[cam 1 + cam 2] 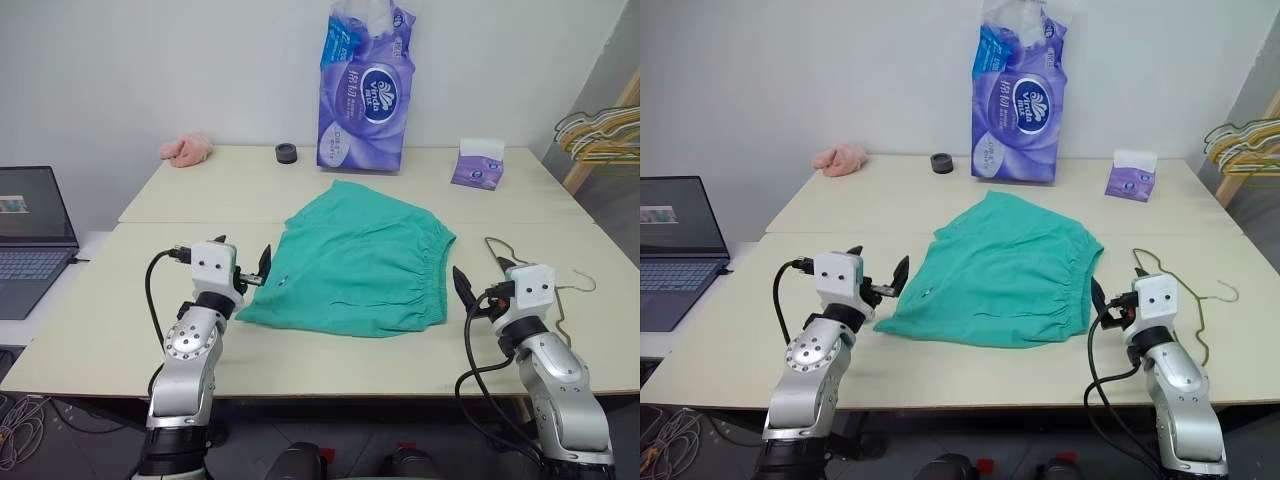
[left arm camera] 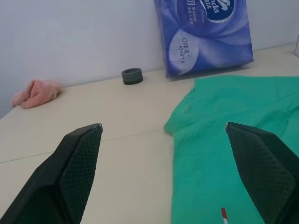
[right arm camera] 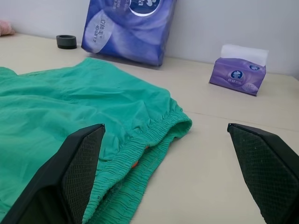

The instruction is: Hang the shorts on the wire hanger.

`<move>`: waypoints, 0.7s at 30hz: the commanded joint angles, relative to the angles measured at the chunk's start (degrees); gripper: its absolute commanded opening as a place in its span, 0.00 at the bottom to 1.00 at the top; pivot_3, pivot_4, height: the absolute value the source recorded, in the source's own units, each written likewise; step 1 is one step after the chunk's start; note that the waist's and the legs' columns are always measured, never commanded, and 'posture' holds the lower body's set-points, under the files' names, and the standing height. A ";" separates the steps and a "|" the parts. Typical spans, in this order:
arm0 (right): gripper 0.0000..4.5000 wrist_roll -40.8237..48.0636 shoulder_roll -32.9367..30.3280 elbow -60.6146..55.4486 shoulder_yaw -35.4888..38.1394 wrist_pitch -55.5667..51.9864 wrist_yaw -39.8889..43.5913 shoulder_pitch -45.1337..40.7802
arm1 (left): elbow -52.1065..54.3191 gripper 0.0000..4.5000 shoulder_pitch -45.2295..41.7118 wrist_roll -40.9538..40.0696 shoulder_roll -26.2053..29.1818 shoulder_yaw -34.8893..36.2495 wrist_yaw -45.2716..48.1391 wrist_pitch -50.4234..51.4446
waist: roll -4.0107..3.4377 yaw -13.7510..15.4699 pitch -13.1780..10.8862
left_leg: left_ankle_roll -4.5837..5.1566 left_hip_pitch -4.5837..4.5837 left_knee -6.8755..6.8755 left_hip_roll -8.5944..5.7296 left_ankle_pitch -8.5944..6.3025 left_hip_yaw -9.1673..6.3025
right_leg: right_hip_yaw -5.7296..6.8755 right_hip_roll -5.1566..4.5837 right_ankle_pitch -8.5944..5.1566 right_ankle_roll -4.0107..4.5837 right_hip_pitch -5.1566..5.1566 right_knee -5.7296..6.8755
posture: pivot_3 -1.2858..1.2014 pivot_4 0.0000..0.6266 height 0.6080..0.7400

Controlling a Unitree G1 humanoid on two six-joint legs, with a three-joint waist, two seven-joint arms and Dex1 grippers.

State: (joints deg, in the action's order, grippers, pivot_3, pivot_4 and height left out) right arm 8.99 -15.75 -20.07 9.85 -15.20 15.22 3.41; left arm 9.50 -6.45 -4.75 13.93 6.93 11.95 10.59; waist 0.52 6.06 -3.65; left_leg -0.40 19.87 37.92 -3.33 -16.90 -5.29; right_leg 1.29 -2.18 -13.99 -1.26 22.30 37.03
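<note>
Teal-green shorts [image 1: 355,257] lie flat on a cream table [image 1: 90,330], spread between the robot's two arms. The left gripper [image 1: 243,268] hovers at the shorts' near left corner, fingers spread wide and holding nothing; its inner fingertip [image 1: 265,262] sits just beside the cloth, though whether it touches the fabric cannot be told. The right gripper [image 1: 478,275] stands just beyond the gathered waistband on the opposite side, likewise wide apart and empty.

The wire hanger [image 1: 570,290] lies on the table just outside the right gripper, on the side away from the shorts. Much of it is hidden behind that hand; only the thin hook and parts of the frame can be traced.

Ahead of both grippers, near the wall, a tall purple tissue pack [image 1: 366,88] stands with its top cut off by the frame. A small dark ring [image 1: 286,153] and a pink cloth [image 1: 187,148] sit ahead of the left gripper; a small purple tissue box [image 1: 478,164] sits ahead of the right. A laptop [image 1: 30,235], cropped at the edge, lies well outside the left arm, and a bunch of coloured hangers [image 1: 603,132], partly cut off, hangs beyond the right.
</note>
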 commanded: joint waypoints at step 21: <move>1.00 0.28 -1.62 -2.44 -0.92 -0.31 0.90 -1.58 | 1.09 0.99 0.22 -8.11 1.14 3.94 6.33 -5.69 | -0.01 -0.05 0.00 | 0.01 0.00 0.00 0.01 0.00 0.04 | -0.02 0.01 0.00 0.00 0.01 -0.01 | 0.56 0.01 1.00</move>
State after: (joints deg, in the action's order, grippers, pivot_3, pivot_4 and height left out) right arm 9.00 -16.88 -20.46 8.78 -16.69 16.01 3.16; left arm 9.10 -5.87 -11.19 14.77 9.97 17.16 5.92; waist 0.52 6.01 -3.65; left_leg -0.39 19.87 37.92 -3.32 -16.90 -5.25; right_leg 1.26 -2.17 -13.98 -1.26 22.30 37.03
